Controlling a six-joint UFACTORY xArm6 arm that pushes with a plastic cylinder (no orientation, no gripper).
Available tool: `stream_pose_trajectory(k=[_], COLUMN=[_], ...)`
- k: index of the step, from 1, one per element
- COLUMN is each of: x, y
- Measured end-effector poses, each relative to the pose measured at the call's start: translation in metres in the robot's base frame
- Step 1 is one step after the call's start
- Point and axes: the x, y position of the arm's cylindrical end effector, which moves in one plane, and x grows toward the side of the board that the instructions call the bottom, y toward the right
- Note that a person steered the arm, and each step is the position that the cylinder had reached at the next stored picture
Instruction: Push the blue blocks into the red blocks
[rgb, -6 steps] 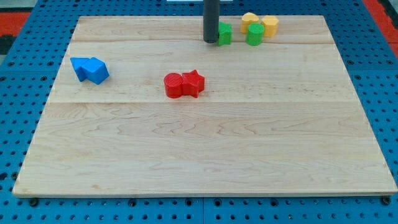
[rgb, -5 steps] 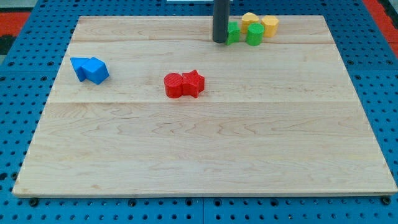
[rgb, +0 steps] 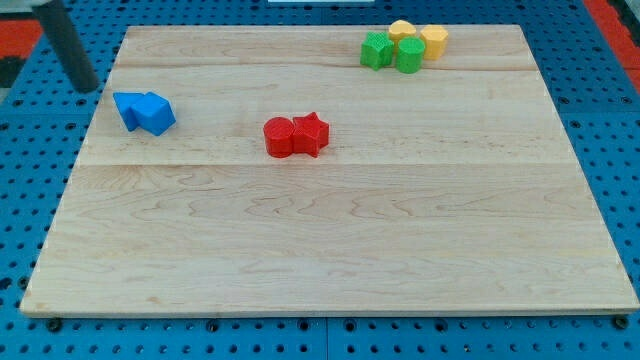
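Note:
Two blue blocks (rgb: 145, 111) sit touching each other near the board's left edge. A red cylinder (rgb: 279, 137) and a red star (rgb: 311, 134) sit touching each other left of the board's middle. My tip (rgb: 85, 87) is at the view's upper left, just off the board's left edge, up and to the left of the blue blocks and apart from them.
Two green blocks (rgb: 392, 51) and two yellow blocks (rgb: 419, 37) are clustered at the board's top right. The wooden board (rgb: 330, 240) lies on a blue pegboard (rgb: 20, 200).
The rod has jumped from beside the green blocks at the top to the upper left, off the board's edge. The left green block sits a little further right, against the other.

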Motion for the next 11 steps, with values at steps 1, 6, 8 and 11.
stream_pose_trajectory(k=[1, 6, 8, 11], x=[0.018, 0.039, -0.020, -0.030], y=[0.014, 0.214, 0.215, 0.073])
